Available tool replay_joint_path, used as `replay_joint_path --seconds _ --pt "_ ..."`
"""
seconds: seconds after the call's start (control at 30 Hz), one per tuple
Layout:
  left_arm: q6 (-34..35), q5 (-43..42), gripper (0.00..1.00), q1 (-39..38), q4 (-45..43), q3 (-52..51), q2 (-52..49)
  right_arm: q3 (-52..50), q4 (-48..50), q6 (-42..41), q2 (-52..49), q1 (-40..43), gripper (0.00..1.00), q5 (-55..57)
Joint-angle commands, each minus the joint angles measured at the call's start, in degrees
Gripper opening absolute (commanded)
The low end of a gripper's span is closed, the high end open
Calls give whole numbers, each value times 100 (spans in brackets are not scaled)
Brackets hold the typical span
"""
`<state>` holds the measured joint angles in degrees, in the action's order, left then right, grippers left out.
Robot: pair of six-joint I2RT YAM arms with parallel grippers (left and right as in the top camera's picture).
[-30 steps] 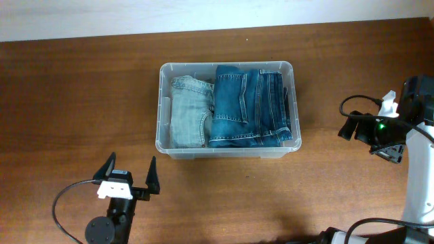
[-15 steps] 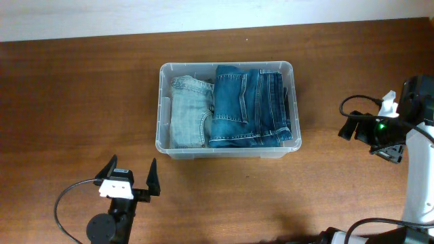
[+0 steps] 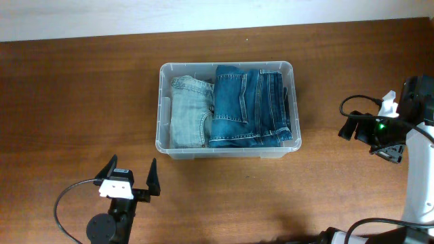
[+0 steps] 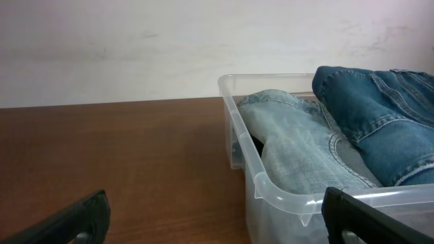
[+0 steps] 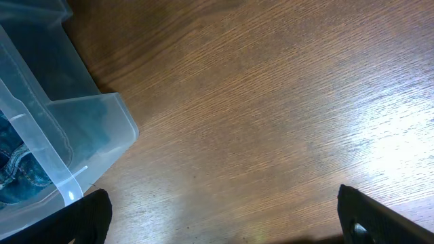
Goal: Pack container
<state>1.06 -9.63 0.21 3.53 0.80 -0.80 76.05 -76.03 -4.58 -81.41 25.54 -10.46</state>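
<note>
Fingers of the left gripper stand spread wide with nothing between them, above bare table in front of the container's left corner. The right gripper is likewise fully spread and empty. Its wrist view shows only wood below it and one corner of the tub at the upper left.

Location of the task item: the container sits at the middle of the table, close to the left gripper and apart from the right one, its long side facing the robot.

Contents: a folded pair of light-wash jeans fills the left part and a folded pair of dark-wash jeans fills the rest, the two touching side by side. In the left wrist view the dark pair rises above the rim.

Step in hand, as a judgement: packing looks finished or close to it. No loose garment lies on the table in any view, and no lid is visible. If anything is left to do, it would be pressing the dark pair down level with the rim, which calls for a downward approach from above the tub rather than a grasp.

Markings: no brand, label or writing is legible on the tub or the denim. The only marker noted is a small green light on the right arm.
</note>
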Motion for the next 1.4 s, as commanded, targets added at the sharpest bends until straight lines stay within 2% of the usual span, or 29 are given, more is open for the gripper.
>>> replay_joint_path --seconds 0.0,0.37,0.6,0.9,1.0,1.1,1.17,1.23,1.37 --pt "-70 42 99 35 17 -28 50 -2 4 -33 -4 35 99 15" --pt "-70 42 99 35 17 -28 50 -2 4 -33 238 28 98 15" --pt "-70 42 100 35 17 -28 50 -4 2 -33 1661 -9 98 17" --pt "-70 42 99 35 17 -28 50 -13 0 -31 3403 -695 99 20" --pt "-70 42 99 35 17 -28 50 -120 313 -15 3908 -833 98 251" --pt "-70 42 99 35 17 -28 50 -479 837 -33 4376 -925 98 -31" --pt "-70 42 100 35 17 -28 50 -1069 1578 -28 4804 -1034 99 -446" --pt "-70 42 99 35 17 -28 50 -2096 2686 -28 5445 -1222 99 -903" --pt "-70 42 99 35 17 -28 50 -3547 4059 -31 6367 -1521 98 -1272"
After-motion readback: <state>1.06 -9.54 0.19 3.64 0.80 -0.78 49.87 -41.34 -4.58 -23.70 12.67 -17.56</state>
